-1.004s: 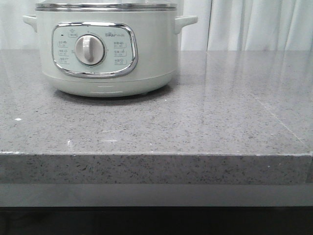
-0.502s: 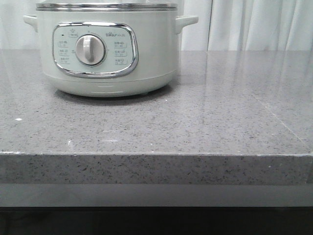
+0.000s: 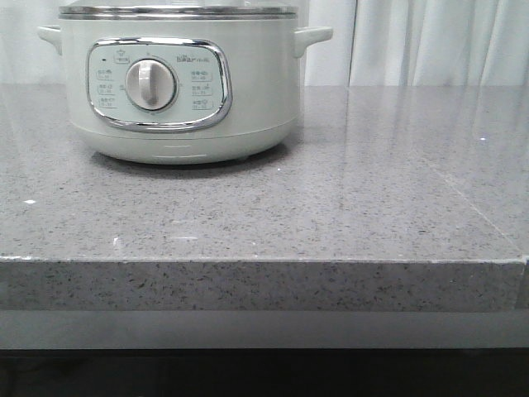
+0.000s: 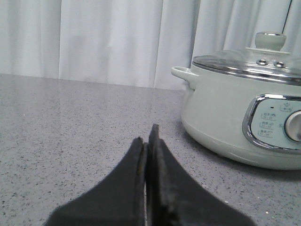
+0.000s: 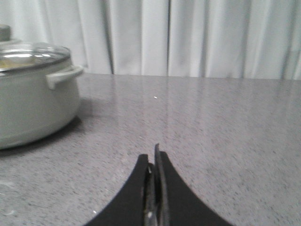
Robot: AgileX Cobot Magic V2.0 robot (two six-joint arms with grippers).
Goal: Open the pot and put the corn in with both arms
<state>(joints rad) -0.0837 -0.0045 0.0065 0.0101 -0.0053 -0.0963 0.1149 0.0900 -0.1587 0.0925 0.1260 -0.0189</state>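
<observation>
The pale grey-green pot [image 3: 178,91] stands at the back left of the grey stone counter, its dial facing me. Its glass lid with a round knob [image 4: 270,40] is on, as the left wrist view [image 4: 235,113] shows. The right wrist view [image 5: 33,106] shows the pot's side handle and lid rim. My left gripper [image 4: 146,136] is shut and empty, low over the counter to the pot's left. My right gripper [image 5: 153,157] is shut and empty, low over the counter to the pot's right. Neither gripper shows in the front view. Something yellow, likely the corn, shows through the lid inside the pot.
The grey speckled counter [image 3: 331,215] has its front edge [image 3: 264,263] near me and a corner at the right. White curtains [image 3: 430,41] hang behind it.
The front view shifts very slightly; the pot appears a few pixels further left. Nothing else has visibly changed.
</observation>
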